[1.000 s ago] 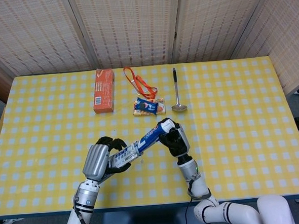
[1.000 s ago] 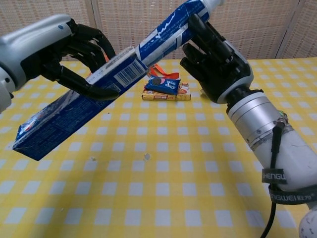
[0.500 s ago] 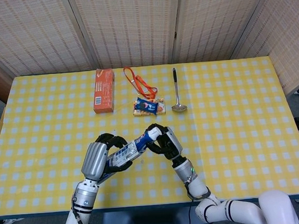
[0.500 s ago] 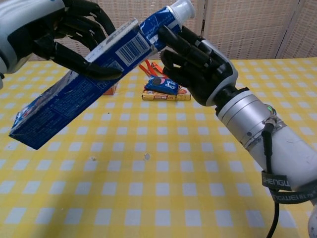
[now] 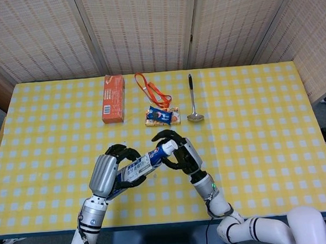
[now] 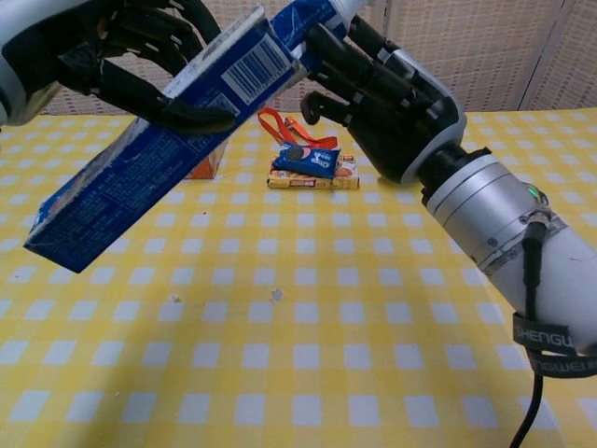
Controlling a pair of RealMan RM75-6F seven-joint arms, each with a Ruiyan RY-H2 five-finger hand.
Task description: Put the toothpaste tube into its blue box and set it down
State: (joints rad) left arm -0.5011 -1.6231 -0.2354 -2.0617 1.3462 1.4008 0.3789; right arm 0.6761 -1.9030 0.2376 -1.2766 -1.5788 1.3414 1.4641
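Observation:
The blue box [image 5: 131,170] is held tilted above the table in my left hand [image 5: 110,174], its open end up and to the right. In the chest view the blue box [image 6: 159,149] slants from lower left to upper right under my left hand [image 6: 121,51]. The toothpaste tube [image 5: 160,152] is mostly inside the box. Only its blue shoulder and white cap stick out. My right hand [image 5: 180,154] is letting go of that cap end, fingers spread open around it. The chest view has the toothpaste tube [image 6: 308,19] passing between the fingers of my right hand [image 6: 387,89].
An orange carton [image 5: 113,97] lies at the back left. Beside it are an orange lanyard [image 5: 153,92], a snack packet [image 5: 162,116] and a metal ladle [image 5: 193,101]. The yellow checked table [image 5: 263,138] stretches to the right, and folding screens stand behind it.
The tube has slid further into the box, with less of it showing. My right hand moved left toward the box's mouth, and the box's open end rose slightly.

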